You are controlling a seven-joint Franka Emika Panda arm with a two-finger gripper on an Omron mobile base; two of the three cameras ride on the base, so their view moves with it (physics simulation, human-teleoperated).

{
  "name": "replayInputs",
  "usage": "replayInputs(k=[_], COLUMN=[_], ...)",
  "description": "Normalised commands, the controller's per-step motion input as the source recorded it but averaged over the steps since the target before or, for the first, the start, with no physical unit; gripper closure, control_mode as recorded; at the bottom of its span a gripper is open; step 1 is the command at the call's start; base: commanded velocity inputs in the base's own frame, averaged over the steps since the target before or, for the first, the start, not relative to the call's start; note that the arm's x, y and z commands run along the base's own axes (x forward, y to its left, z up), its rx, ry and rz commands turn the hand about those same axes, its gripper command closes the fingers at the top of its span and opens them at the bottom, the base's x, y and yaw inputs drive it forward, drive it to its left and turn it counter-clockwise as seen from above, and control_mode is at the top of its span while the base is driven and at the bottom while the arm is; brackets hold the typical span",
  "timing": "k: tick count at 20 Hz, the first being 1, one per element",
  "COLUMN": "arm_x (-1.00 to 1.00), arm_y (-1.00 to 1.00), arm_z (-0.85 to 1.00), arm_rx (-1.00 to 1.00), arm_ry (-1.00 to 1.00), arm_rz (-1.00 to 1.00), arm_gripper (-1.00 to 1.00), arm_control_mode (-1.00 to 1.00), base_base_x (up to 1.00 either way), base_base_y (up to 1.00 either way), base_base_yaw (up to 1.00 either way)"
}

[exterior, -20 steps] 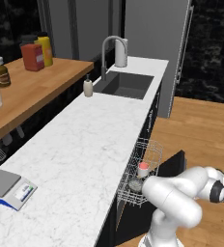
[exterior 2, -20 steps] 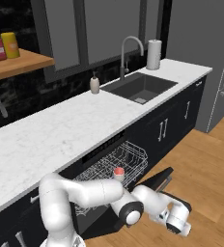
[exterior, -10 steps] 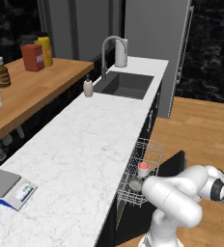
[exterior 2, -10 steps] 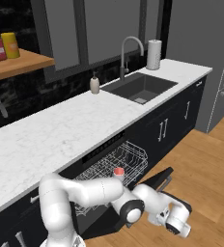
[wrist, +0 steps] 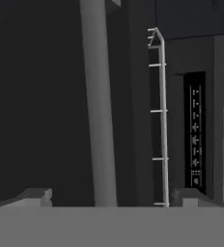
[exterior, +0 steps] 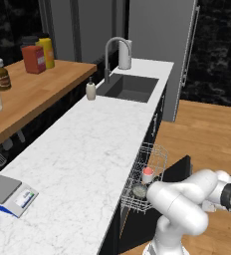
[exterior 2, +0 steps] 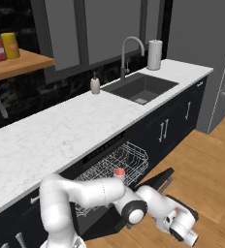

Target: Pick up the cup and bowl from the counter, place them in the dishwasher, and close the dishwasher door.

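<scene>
The white cup (exterior: 147,174) with its red-pink inside stands in the white wire rack (exterior: 156,155) pulled out of the dishwasher; the cup (exterior 2: 119,172) also shows from the right. Just in front of it in the rack lies the grey bowl (exterior: 139,190). The black dishwasher door (exterior 2: 156,180) hangs partly lowered below the rack. My hand (exterior 2: 184,229) is low, beyond the door's outer edge. In the hand view my gripper (wrist: 114,198) is open, its fingertips (wrist: 35,196) wide apart, facing the dark door with a grey bar (wrist: 97,106) and the rack's edge (wrist: 160,111).
The marble counter (exterior: 77,159) runs back to a sink (exterior: 127,87) with a tap and a soap bottle (exterior: 90,90). A scale (exterior: 8,194) lies near its front end. A wooden shelf (exterior: 33,89) carries bottles at the left. Wooden floor (exterior: 207,134) lies to the right.
My hand has sunk a little lower by the door's edge. The door, rack, cup and bowl stand as before.
</scene>
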Motion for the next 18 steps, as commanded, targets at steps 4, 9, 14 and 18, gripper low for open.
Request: replayInputs(k=[4,9,14,18], arm_x=[0.02,0.2,0.25,0.38], arm_y=[0.1,0.55,0.71,0.78], arm_z=[-0.44,-0.19,0.01,0.26], arm_rx=[0.0,0.07,0.16,0.18], arm_ry=[0.05,0.02,0.0,0.0], arm_rz=[-0.04,0.0,0.0,0.0], arm_gripper=[-1.0,-1.0,-1.0,-1.0], arm_control_mode=[-1.0,-1.0,-1.0,-1.0], base_base_x=[0.0,0.0,0.0,0.0], base_base_y=[0.0,0.0,0.0,0.0], base_base_yaw=[0.0,0.0,0.0,0.0])
